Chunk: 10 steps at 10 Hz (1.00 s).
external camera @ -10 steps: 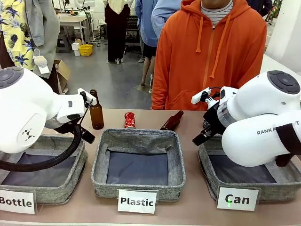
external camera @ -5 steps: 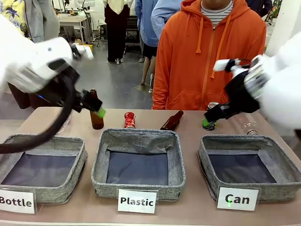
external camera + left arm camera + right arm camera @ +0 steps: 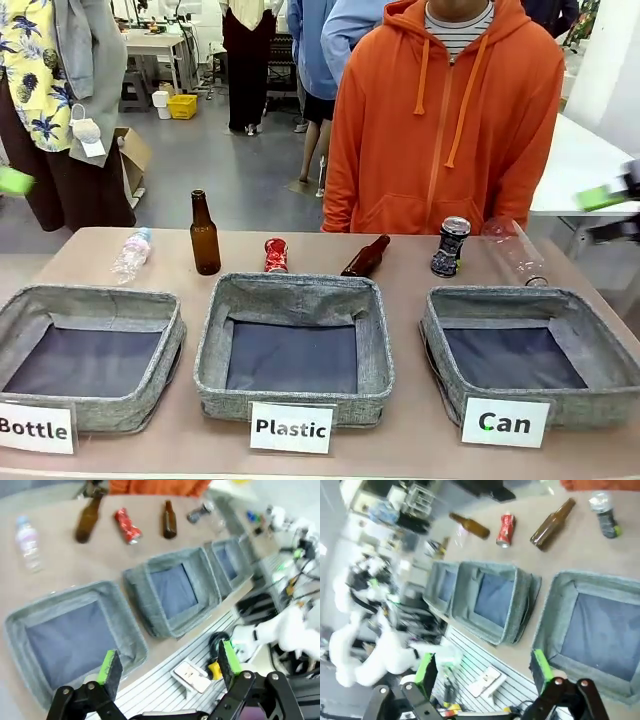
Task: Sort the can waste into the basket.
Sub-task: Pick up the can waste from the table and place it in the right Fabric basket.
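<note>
The left tool [image 3: 168,662] was held wide open, empty. The red can [image 3: 276,255] and dark can [image 3: 451,247] were seen on the worktop [image 3: 420,442], beyond the basket [image 3: 436,340]. The right tool [image 3: 483,670] was spread, empty. The approach was judged pending: one can had to be reached.

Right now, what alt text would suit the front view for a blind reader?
A crushed red can and a dark can sit on the table behind three grey baskets labelled Bottle, Plastic, Can; a person in an orange hoodie stands beyond.
</note>
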Motion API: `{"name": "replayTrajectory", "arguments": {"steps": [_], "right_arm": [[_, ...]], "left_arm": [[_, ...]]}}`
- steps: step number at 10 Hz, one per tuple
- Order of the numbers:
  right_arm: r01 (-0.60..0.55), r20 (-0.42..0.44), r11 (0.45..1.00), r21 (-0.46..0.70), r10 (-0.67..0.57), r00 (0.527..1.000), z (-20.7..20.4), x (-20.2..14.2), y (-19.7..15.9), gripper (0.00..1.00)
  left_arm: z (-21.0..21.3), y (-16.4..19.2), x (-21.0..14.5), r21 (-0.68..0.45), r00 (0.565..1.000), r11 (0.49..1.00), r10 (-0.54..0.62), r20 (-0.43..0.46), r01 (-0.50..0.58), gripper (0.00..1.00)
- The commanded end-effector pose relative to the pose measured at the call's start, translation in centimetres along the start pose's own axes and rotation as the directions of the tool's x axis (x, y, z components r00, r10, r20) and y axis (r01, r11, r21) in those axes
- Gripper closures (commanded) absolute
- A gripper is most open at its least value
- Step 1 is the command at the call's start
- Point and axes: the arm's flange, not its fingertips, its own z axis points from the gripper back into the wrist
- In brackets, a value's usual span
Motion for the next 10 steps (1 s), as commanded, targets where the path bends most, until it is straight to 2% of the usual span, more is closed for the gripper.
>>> {"name": "replayTrajectory", "arguments": {"steps": [1, 3, 5, 6, 7, 10], "right_arm": [[0.096, 0.122, 0.989, 0.116, -0.11, 0.986, 3.2, -0.1, -5.0, 0.0], [0.197, 0.224, 0.957, 0.212, -0.244, 0.943, 6.4, -0.9, -9.5, 0.0], [0.316, 0.304, 0.926, 0.205, -0.367, 0.879, 7.8, -1.9, -12.1, 0.0], [0.408, 0.364, 0.898, 0.166, -0.44, 0.821, 8.2, -2.4, -13.3, 0.0], [0.307, 0.278, 0.93, 0.201, -0.355, 0.893, 8.2, -2.5, -12.1, 0.0], [0.307, 0.278, 0.93, 0.201, -0.355, 0.893, 8.2, -2.5, -12.1, 0.0]], "left_arm": [[-0.4, 8.5, -6.2, -0.118, 0.965, 0.967, 0.238, 0.109, -0.226, 0.0], [1.1, 14.0, -11.2, -0.229, 0.878, 0.899, 0.422, 0.227, -0.373, 0.0], [1.2, 16.3, -13.9, -0.266, 0.792, 0.846, 0.528, 0.307, -0.462, 0.0], [-0.7, 15.3, -13.7, -0.254, 0.72, 0.795, 0.606, 0.337, -0.55, 0.0], [6.9, 19.3, -10.9, -0.228, 0.808, 0.851, 0.523, 0.271, -0.473, 0.0], [6.9, 19.3, -10.9, -0.228, 0.808, 0.851, 0.523, 0.271, -0.473, 0.0]]}}
